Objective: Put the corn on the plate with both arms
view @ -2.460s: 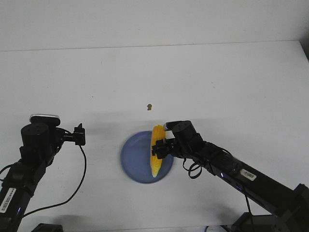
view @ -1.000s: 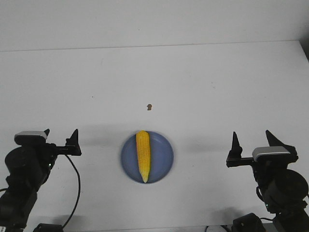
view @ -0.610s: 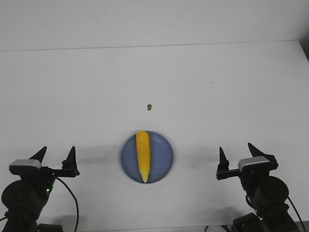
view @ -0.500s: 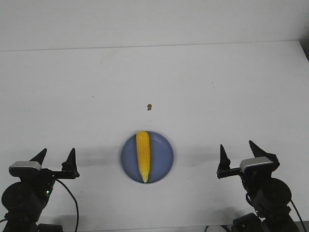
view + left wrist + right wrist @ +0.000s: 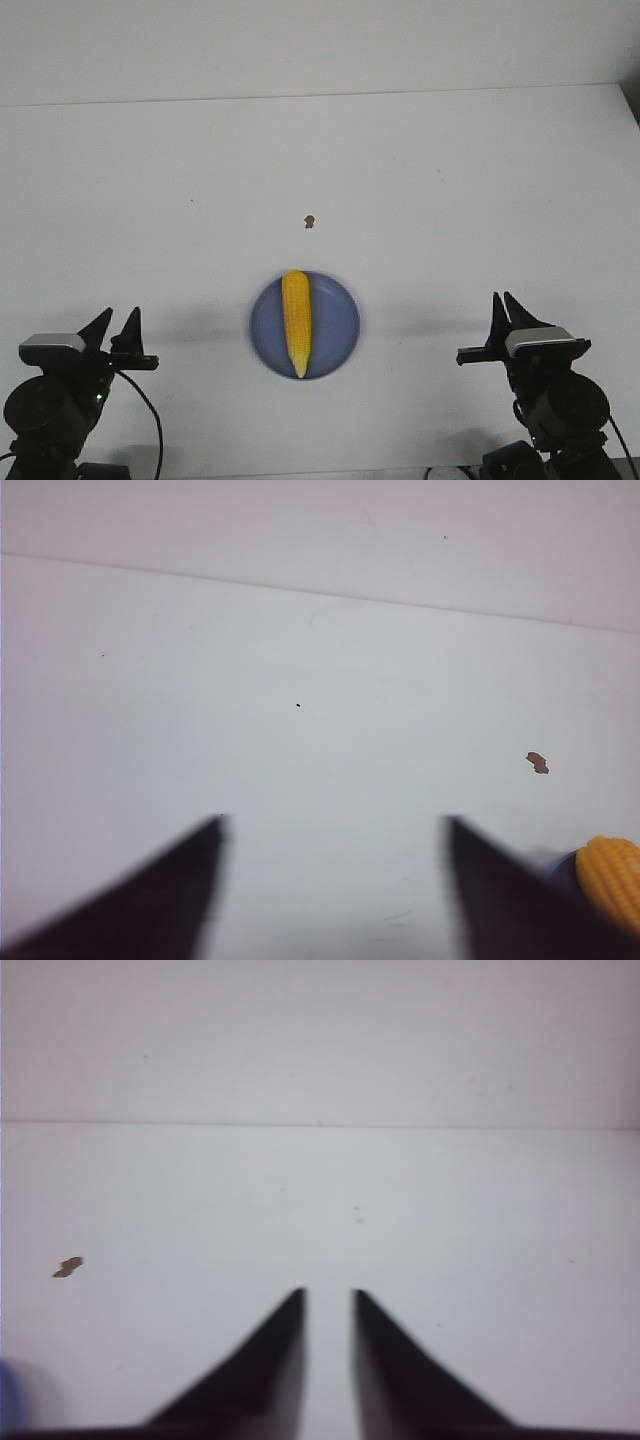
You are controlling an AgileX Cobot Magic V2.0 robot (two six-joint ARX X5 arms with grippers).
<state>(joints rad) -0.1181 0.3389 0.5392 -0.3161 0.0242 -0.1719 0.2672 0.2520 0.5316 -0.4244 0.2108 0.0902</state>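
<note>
The yellow corn lies lengthwise on the periwinkle-blue plate, tapered tip toward the table's front edge. Both black arms are drawn back to the front corners, well clear of the plate. My left gripper is open and empty; in the left wrist view its blurred fingers stand wide apart and the corn's end shows beside one finger. My right gripper is empty, with only a narrow slit between its fingers in the right wrist view. A sliver of the plate shows at that view's edge.
A tiny brown speck lies on the white table beyond the plate; it also shows in the left wrist view and the right wrist view. The table's far edge meets a pale wall.
The right gripper let go of the corn onto the plate and drew back to the front right. Both arms then moved back toward the front edge, and the right fingers have closed to a narrow slit.
</note>
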